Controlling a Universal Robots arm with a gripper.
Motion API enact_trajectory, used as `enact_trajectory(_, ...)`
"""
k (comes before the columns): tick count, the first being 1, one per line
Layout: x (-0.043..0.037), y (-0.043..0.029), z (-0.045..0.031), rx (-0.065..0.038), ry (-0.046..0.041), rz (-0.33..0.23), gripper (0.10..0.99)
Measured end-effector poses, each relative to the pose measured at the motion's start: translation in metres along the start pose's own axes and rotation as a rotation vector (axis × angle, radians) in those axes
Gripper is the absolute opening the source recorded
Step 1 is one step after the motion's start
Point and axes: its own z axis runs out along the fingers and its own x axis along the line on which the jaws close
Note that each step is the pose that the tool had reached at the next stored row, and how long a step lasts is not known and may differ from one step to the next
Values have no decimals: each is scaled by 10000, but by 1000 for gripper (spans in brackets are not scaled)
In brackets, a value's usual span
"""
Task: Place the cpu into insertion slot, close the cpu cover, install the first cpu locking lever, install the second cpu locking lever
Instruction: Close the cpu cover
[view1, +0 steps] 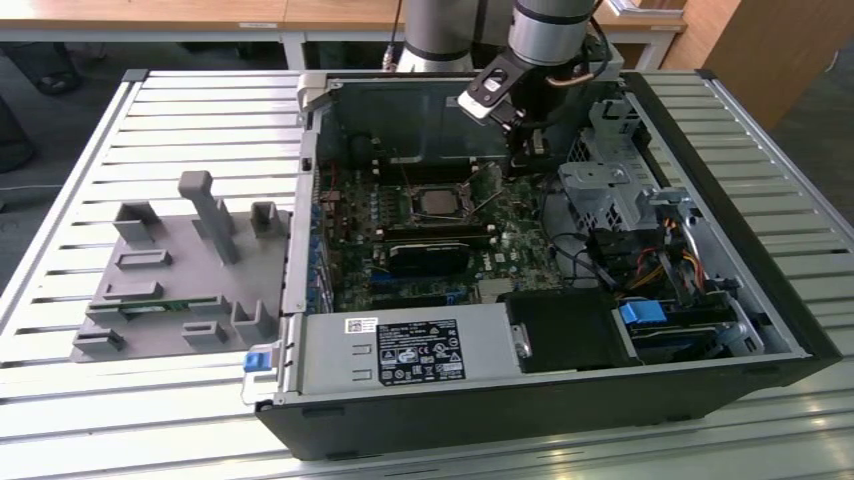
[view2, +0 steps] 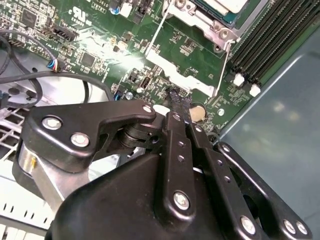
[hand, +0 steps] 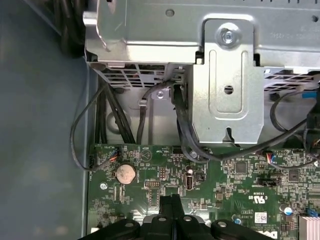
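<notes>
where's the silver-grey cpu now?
In the exterior view, the flat silver-grey cpu lies in the silver-rimmed insertion slot, to the exterior view's left of the black gripper.

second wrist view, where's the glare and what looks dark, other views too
In the second wrist view, glare washes the green circuit board pale near the black cables, and soft bright patches reflect off the grey-blue case wall; the black gripper reads dark. In the first wrist view the silver metal bracket is brightest. In the exterior view the black computer case's interior lies in shade.

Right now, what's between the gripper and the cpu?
In the second wrist view, green circuit board and a silver metal strip lie between the gripper and the cpu.
</notes>
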Motion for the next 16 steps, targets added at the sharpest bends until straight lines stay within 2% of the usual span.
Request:
enact_trajectory(3,0,-44,12,6,-1,-1,106)
enact_trajectory(16,1,-412,28,5,1,0,106)
